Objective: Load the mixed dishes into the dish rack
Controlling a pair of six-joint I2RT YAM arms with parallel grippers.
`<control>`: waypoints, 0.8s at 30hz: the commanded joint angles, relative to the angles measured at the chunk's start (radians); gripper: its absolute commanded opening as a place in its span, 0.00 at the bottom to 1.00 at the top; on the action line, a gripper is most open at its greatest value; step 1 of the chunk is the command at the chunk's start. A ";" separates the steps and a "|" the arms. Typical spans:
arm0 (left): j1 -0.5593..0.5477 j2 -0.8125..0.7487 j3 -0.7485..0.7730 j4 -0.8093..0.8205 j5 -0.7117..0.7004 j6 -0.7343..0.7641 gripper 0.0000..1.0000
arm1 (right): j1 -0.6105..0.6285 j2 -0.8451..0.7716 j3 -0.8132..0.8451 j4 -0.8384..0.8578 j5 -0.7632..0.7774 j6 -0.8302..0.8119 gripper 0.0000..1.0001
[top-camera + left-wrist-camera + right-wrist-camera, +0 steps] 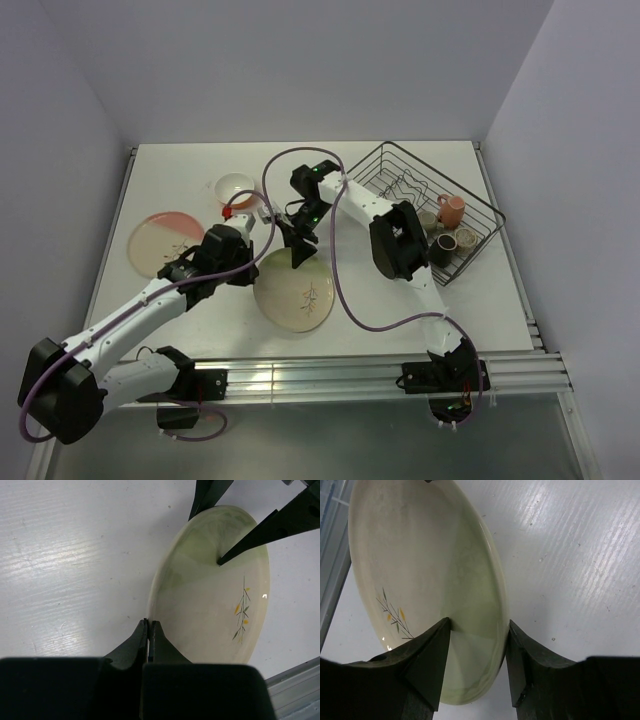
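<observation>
The cream-green plate with a sprig [298,296] is held tilted over the table's front middle, its left rim raised. My left gripper [252,268] is shut on that left rim; in the left wrist view [149,623] its jaws pinch the edge of the plate [210,605]. My right gripper [300,256] is open at the plate's far rim. In the right wrist view [479,621] one finger rests inside the plate [420,555] and the other stands outside the rim. The dish rack [400,160] stands at the back right.
The pink-cream plate [165,243] lies at the left. The orange bowl [234,188] sits behind the grippers. The pink cup [451,209], the brown cup [440,252] and the grey-green cup [466,238] stand in the rack's near end.
</observation>
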 commanded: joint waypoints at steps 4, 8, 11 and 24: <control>-0.003 -0.003 0.071 0.120 0.001 0.023 0.00 | 0.011 -0.072 -0.002 -0.095 -0.007 -0.003 0.31; -0.003 -0.004 0.048 0.132 -0.007 0.019 0.00 | 0.002 -0.076 0.009 -0.090 -0.018 0.020 0.25; -0.003 -0.003 0.034 0.148 -0.011 0.012 0.00 | -0.009 -0.087 0.004 -0.082 -0.022 0.039 0.20; -0.003 0.027 0.015 0.218 0.006 0.006 0.14 | -0.047 -0.151 -0.065 -0.072 -0.067 0.091 0.01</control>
